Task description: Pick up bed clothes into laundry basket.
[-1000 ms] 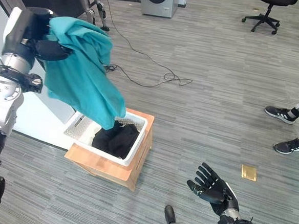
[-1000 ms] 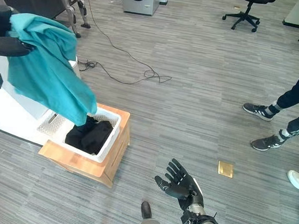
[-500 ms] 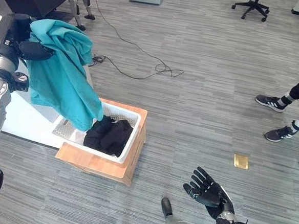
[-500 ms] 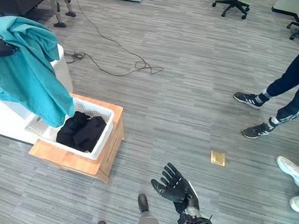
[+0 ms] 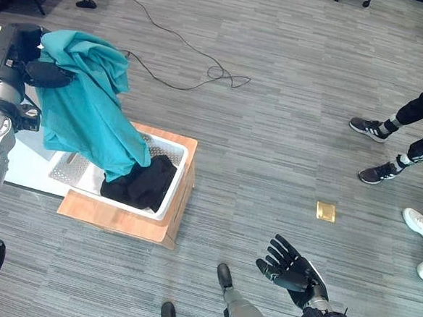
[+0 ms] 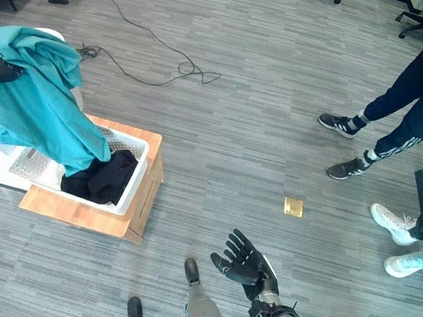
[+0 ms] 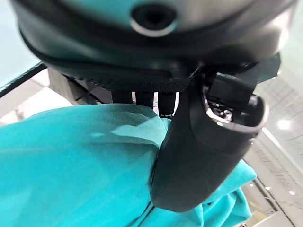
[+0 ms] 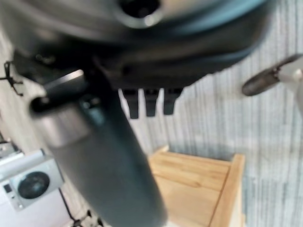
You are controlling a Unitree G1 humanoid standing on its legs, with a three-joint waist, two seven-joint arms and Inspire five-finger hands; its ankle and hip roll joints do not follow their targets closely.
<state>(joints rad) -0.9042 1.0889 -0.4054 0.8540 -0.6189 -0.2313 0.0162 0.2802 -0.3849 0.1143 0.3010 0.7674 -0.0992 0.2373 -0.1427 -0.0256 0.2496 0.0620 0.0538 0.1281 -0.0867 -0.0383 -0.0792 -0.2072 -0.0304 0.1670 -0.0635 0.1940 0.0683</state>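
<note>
While L hand grips 1 teal sheet over 1 basket, R hand hangs splayed.

A grey striped carpet floor fills the room. A thin black cable snakes in loops across it toward the far side. A small square brass floor plate sits flush in the carpet near the right side. Beside it stand a person's legs in dark trousers and black trainers with white stripes. White trainers of another person show at the right edge. A low light wooden platform rests on the carpet at the left.
</note>
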